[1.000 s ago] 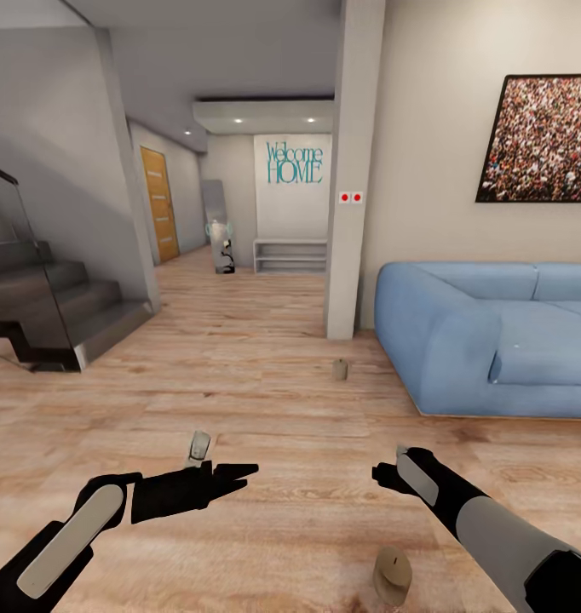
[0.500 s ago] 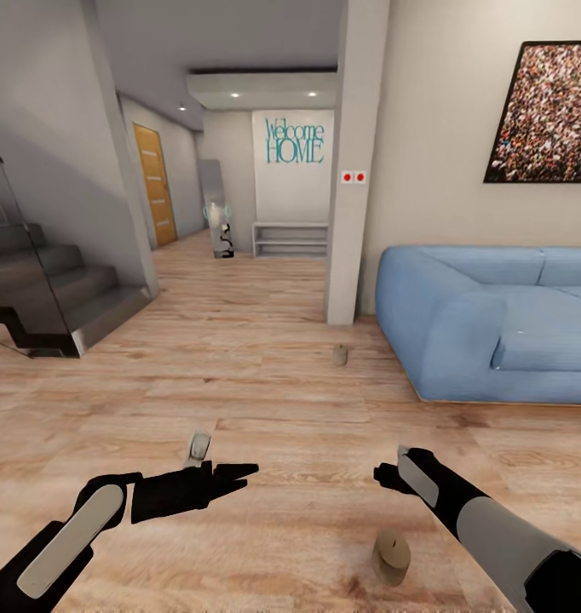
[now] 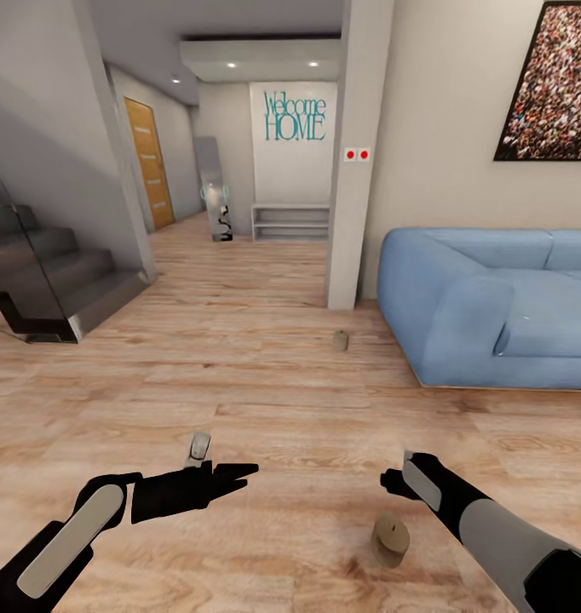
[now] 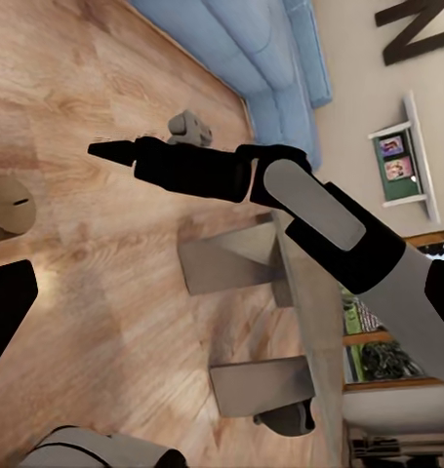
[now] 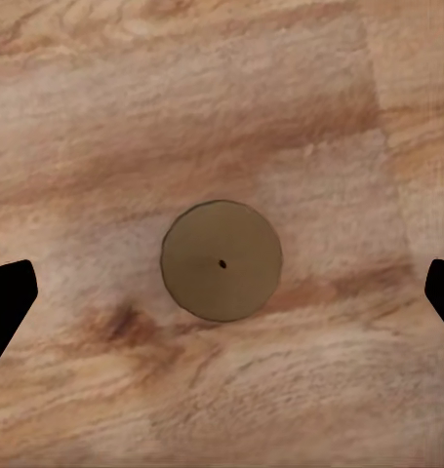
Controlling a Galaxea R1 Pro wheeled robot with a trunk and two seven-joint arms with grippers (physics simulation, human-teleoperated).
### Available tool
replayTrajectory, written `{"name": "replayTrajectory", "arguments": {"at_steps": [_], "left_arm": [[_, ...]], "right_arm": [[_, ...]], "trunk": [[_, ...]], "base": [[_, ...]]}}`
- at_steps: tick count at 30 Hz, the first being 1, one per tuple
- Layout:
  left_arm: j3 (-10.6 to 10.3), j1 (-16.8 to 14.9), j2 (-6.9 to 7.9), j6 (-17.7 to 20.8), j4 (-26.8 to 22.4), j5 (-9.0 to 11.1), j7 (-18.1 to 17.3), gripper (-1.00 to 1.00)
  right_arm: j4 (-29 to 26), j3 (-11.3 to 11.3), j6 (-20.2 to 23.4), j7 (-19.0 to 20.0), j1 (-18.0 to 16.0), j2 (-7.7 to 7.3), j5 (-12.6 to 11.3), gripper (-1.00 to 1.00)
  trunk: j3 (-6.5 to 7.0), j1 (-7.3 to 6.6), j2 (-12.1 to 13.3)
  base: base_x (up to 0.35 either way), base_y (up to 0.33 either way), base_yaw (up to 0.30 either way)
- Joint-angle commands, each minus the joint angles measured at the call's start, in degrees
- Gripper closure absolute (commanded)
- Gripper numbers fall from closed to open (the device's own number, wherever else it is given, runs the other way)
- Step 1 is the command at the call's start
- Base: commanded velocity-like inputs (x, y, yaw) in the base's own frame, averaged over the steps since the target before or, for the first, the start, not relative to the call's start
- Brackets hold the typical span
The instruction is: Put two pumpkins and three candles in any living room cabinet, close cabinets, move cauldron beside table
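Wood floor point(image 3: 265, 400) fills the room by a blue sofa point(image 3: 495, 306); one candle point(image 5: 222, 260) stands right under the right hand point(image 5: 222, 292), whose fingers are wide apart, ready to drop around it; another candle point(image 3: 341, 340) waits near the sofa; the left hand point(image 3: 227, 477) points inward, looks open and empty.

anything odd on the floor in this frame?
Yes: two candles stand on the bare wood floor rather than on furniture. One is right under the right claw, which is open and centred over it. The other stands farther off, near the pillar and sofa. Both are upright; nothing is spilled or damaged.
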Motion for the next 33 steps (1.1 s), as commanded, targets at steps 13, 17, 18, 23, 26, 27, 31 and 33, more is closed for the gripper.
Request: {"name": "replayTrajectory", "arguments": {"at_steps": [13, 17, 18, 23, 26, 27, 31, 33], "left_arm": [[-0.1, -0.1, -0.05, 0.1, 0.0, 0.0, -0.2, -1.0], [-0.2, -0.1, -0.05, 0.1, 0.0, 0.0, -0.2, -1.0], [-0.3, -0.1, -0.05, 0.1, 0.0, 0.0, -0.2, -1.0], [-0.3, -0.1, -0.05, 0.1, 0.0, 0.0, -0.2, -1.0], [-0.2, -0.1, -0.05, 0.1, 0.0, 0.0, -0.2, -1.0], [-0.3, -0.1, -0.05, 0.1, 0.0, 0.0, -0.2, -1.0], [-0.3, -0.1, -0.05, 0.1, 0.0, 0.0, -0.2, -1.0], [-0.2, -0.1, -0.05, 0.1, 0.0, 0.0, -0.2, -1.0]], "right_arm": [[0.4, 0.5, -1.9, -0.5, 0.0, -0.12, -0.5, -1.0], [0.5, 0.5, -2.4, -0.4, 0.0, -0.12, -0.5, -1.0], [0.5, 0.5, -2.9, -0.4, 0.0, -0.12, -0.4, -1.0], [0.5, 0.6, -4.0, -0.3, 0.0, -0.24, -0.3, -1.0], [0.5, 0.6, -4.4, 2.0, 0.0, -0.28, -0.3, -1.0], [0.5, 0.6, -4.5, 3.5, 0.0, -0.28, -0.3, -1.0], [1.7, 0.6, -4.7, 6.8, 0.0, -0.36, -0.1, -1.0], [2.0, 0.5, -4.7, 7.2, 0.0, -0.31, 1.1, -1.0]], "trunk": [[-2.94, 0.32, -0.2], [-3.83, 0.42, -0.3], [-4.05, 0.45, -0.3], [-5.16, 0.58, -0.3], [-5.82, 0.65, -0.4], [-6.04, 0.68, -0.4], [-6.27, 0.71, -0.4], [-6.27, 0.71, -0.4]], "base": [[0.0, 0.0, 0.0], [0.0, 0.0, 0.0], [0.0, 0.0, 0.0], [0.0, 0.0, 0.0], [0.0, 0.0, 0.0], [0.0, 0.0, 0.0], [0.0, 0.0, 0.0], [0.0, 0.0, 0.0]]}}
